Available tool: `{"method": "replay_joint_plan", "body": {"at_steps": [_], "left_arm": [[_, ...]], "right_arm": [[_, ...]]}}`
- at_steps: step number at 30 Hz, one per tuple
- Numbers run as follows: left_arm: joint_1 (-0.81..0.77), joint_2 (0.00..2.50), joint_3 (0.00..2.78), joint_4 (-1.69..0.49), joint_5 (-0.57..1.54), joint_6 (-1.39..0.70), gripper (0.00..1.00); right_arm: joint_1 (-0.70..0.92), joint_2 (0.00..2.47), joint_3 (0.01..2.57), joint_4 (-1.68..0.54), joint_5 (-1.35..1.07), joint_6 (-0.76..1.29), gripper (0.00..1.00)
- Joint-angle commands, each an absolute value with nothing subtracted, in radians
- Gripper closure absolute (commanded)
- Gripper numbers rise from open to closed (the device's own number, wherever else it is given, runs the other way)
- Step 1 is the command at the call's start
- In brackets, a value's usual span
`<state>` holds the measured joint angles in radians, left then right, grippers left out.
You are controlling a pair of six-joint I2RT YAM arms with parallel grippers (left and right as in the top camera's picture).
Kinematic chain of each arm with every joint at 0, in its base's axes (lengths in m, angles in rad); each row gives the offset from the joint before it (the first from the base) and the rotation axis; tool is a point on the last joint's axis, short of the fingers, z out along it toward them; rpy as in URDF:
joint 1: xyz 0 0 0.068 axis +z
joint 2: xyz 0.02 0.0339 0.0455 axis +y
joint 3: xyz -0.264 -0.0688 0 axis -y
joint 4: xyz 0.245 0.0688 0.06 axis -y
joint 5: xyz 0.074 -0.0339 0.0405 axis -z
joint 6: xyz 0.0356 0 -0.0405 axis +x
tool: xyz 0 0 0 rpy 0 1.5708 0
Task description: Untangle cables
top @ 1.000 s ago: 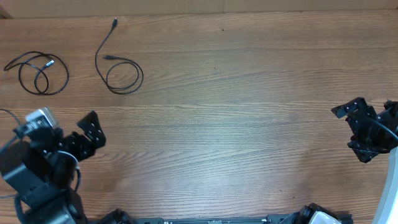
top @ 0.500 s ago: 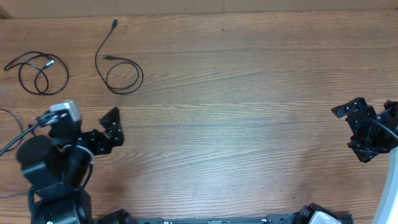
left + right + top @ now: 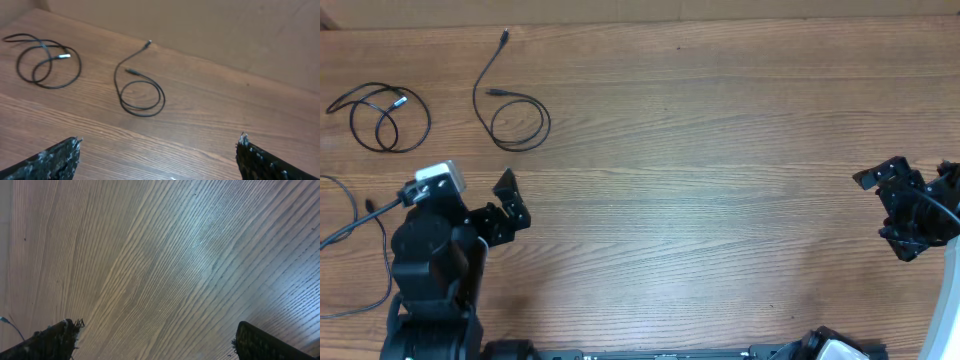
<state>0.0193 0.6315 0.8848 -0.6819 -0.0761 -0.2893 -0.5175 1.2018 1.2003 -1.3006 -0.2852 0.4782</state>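
Aim matters: with the looped cable (image 3: 548, 122) and the coiled cable (image 3: 427, 122) lying apart at upper left of the desk (image 3: 720, 150), the wide-open left gripper (image 3: 512, 200) below them should probably pinch a plug end, not a crossing, while the right gripper (image 3: 880, 212), also open, idles far right.

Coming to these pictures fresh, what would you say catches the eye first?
At the table's far left lie, apart, a doubled black cable coil and a single-loop cable with a tail. The left gripper hangs open near them; the right gripper is open at the right edge.
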Motion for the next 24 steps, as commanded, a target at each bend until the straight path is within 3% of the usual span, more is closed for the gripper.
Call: {"method": "replay_joint_plan", "body": {"at_steps": [1, 13, 24], "left_arm": [[0.012, 0.588, 0.881, -0.684, -0.123, -0.316, 0.00], [0.012, 0.545, 0.881, -0.888, -0.130, -0.315, 0.01], [0.012, 0.550, 0.881, -0.928, -0.130, -0.315, 0.00]], "right_arm": [[-0.523, 1.200, 1.196, -1.295, -0.290, 0.475, 0.00], [-0.523, 1.200, 1.196, -1.295, -0.290, 0.475, 0.00], [-0.523, 1.200, 1.196, -1.295, -0.290, 0.475, 0.00]]}}
